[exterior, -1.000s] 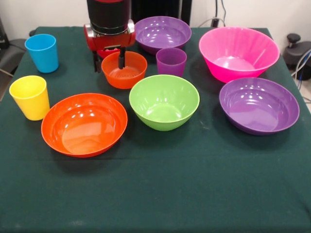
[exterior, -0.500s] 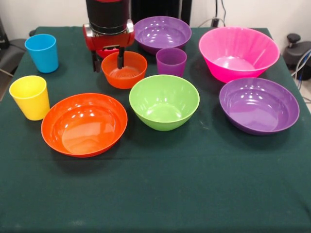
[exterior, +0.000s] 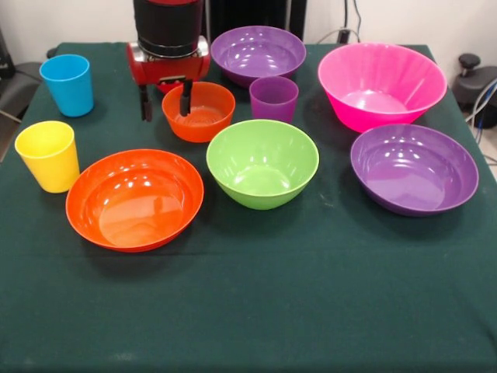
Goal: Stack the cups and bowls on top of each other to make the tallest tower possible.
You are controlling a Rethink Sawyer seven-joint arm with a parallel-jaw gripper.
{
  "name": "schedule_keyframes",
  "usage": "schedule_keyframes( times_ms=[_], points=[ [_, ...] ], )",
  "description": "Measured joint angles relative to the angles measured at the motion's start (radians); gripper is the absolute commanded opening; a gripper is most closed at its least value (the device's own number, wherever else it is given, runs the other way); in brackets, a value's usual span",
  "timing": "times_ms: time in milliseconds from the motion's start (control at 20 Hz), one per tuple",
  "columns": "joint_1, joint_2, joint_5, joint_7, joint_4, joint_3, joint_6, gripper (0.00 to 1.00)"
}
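Small glossy orange plastic bowl [exterior: 199, 111]: upright, intact, rim between spread-open fingers [exterior: 165, 101], one finger inside, one outside. Dark green cloth-covered desk [exterior: 256, 303]; pale wall behind.

A dark green woven cloth [exterior: 256, 311] covers the whole table and spreads under the pincer [exterior: 165, 109] and out to every side of it; its widest bare stretch lies toward the camera from the pincer. A pale, plain wall [exterior: 435, 19] stands behind the pincer, to its picture right. A black upright panel [exterior: 248, 14] rises just behind it, slightly to the right. Thin dark cables [exterior: 349, 31] hang against the wall, further right. A black rounded knob [exterior: 470, 62] sits off the cloth, far to the pincer's picture right. A dark grey padded surface [exterior: 15, 89] shows at the picture's left edge, well left of the pincer.
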Motion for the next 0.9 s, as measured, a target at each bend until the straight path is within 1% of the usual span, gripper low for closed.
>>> schedule_keyframes(
  times_ms=[250, 900],
  points=[
    [0.0, 0.012, -0.021, 0.0, 0.0, -0.001, -0.017, 1.0],
    [0.0, 0.087, -0.025, 0.0, -0.008, -0.004, -0.017, 1.0]
  ],
)
